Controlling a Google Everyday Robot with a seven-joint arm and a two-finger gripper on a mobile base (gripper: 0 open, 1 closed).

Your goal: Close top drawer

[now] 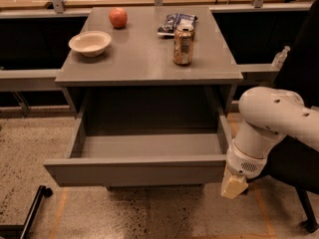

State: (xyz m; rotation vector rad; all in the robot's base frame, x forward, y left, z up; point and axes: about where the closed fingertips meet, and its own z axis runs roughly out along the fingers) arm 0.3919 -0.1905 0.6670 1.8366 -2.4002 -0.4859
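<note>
The top drawer (134,171) is a wide, shallow grey drawer pulled far out of the grey cabinet (149,76). Its inside looks empty and its plain flat front faces me. My gripper (233,184) hangs from the white arm (271,123) at the right end of the drawer front, just beside and slightly below its right corner. Its pale tip shows. The lower drawers are hidden behind the open one.
On the cabinet top stand a white bowl (90,43), a red apple (118,17), a drink can (183,44) and a snack bag (175,24). A dark chair (299,163) is at the right behind the arm. A black leg (30,208) lies on the speckled floor at lower left.
</note>
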